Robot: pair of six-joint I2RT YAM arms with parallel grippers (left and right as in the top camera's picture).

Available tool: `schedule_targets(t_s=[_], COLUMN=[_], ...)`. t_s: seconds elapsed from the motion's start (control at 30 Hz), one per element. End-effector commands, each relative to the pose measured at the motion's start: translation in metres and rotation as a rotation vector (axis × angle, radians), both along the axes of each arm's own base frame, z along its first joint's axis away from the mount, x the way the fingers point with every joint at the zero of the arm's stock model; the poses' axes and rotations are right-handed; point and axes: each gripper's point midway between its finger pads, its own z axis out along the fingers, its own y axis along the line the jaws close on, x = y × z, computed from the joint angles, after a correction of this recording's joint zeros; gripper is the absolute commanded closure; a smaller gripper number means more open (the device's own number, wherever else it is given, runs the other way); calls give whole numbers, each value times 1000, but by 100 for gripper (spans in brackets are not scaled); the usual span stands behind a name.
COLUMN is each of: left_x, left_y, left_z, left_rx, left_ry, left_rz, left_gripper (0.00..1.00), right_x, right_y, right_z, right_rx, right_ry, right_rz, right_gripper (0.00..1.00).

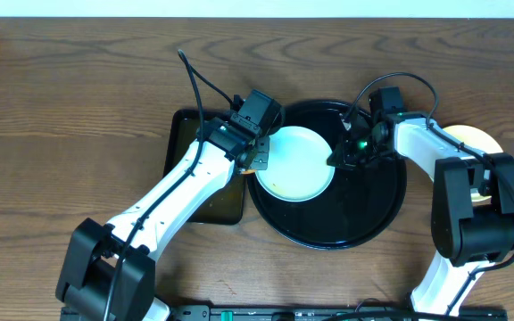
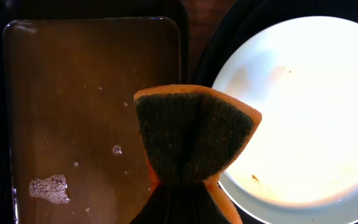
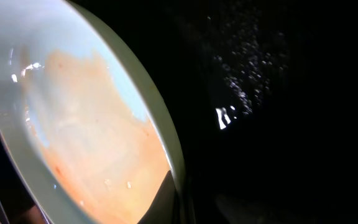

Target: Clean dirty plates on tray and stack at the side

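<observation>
One sponge [image 2: 194,140], clamped in left pincer [image 1: 258,159], overhangs plate [image 2: 303,106] and soapy tray [image 2: 73,106]; right pincer [image 1: 340,157] state unclear.

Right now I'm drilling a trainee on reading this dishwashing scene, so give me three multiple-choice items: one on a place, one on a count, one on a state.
1. Relative to the round black tray, where is the yellow plate?
A on it; B on the table to its right; C on the table to its left.
2. How many plates lie on that tray?
A one; B two; C three.
3. The left gripper is:
A open and empty; B gripping a plate; C shut on a sponge.

Key: B, it lies off the rim, on the wood. A, only the pale plate lies there. C, the left wrist view shows the sponge pinched into a fold.
</observation>
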Motion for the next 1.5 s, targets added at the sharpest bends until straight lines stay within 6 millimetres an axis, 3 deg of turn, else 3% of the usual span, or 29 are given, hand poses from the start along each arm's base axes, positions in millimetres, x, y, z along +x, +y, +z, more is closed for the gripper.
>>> schedule_targets(t_s=[0.0, 0.23, 0.4, 0.63, 0.73, 0.9, 1.13, 1.37, 1.47], left_x=[1, 1, 1, 1, 1, 1, 1, 1, 1], left_y=[4, 4, 4, 4, 4, 4, 4, 4, 4], left_z=[0, 0, 0, 0, 0, 0, 0, 0, 0], left_rx=[11, 11, 11, 11, 10, 10, 11, 11, 11], left_ry=[-5, -6, -6, -6, -7, -7, -6, -6, -6], left_rz=[17, 17, 17, 18, 18, 18, 17, 17, 17], left_gripper=[92, 92, 92, 92, 92, 92, 92, 92, 92], right_x=[-7, 14, 26, 39, 39, 33, 8, 10, 12], right_y=[4, -13, -40, -74, -87, -101, -95, -88, -71], right_z=[-10, 15, 32, 82, 106, 129, 119, 120, 122], right_rx=[21, 4, -152, -352, -457, -606, -634, -579, -470], right_ry=[22, -89, -181, -356, -437, -502, -423, -422, -413], right_rz=[23, -2, -43, -98, -92, -71, 17, -24, -61], right_gripper=[99, 99, 99, 99, 99, 99, 99, 99, 99])
